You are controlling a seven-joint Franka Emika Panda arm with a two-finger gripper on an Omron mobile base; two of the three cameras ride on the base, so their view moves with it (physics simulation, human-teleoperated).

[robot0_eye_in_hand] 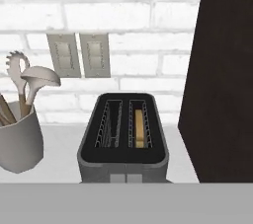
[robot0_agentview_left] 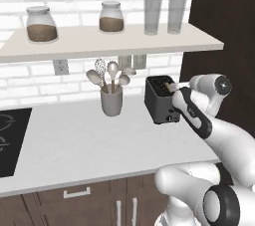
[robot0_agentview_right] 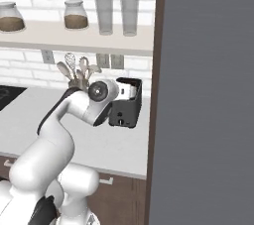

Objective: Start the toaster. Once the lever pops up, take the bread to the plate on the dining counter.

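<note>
Step in hand: starting the toaster (robot0_eye_in_hand: pixel 123 136). The bread is loaded but, as far as can be judged, the lever has not been pressed; carrying the slice to the plate on the dining counter is not yet due.

Position of the arm: in the left base view the end effector (robot0_agentview_left: pixel 174 89) sits at the top of the toaster, at its right-hand end. In the right base view the hand covers part of the toaster's top. The fingertips show at the lower edge of the hand view as two pale tabs close together, so the end effector looks pressed together. It does not appear to be carrying anything.

Next move, as a judgement: locate the lever on the toaster's end face, bring a fingertip above it, and press straight down until it latches. The hand view looks down over the slots.

Task items:
- Toaster: dark grey, boxy, two wire-lined slots on top. It stands on the pale worktop (robot0_agentview_left: pixel 74 145) near its back right corner, close to the brick wall and just beside the dark cabinet side (robot0_eye_in_hand: pixel 222 80). The utensil cup (robot0_agentview_left: pixel 111 101) stands near it on the left.
- Bread (robot0_eye_in_hand: pixel 140 128): a tan slice standing on edge in the right-hand slot, sunk within it.
</note>
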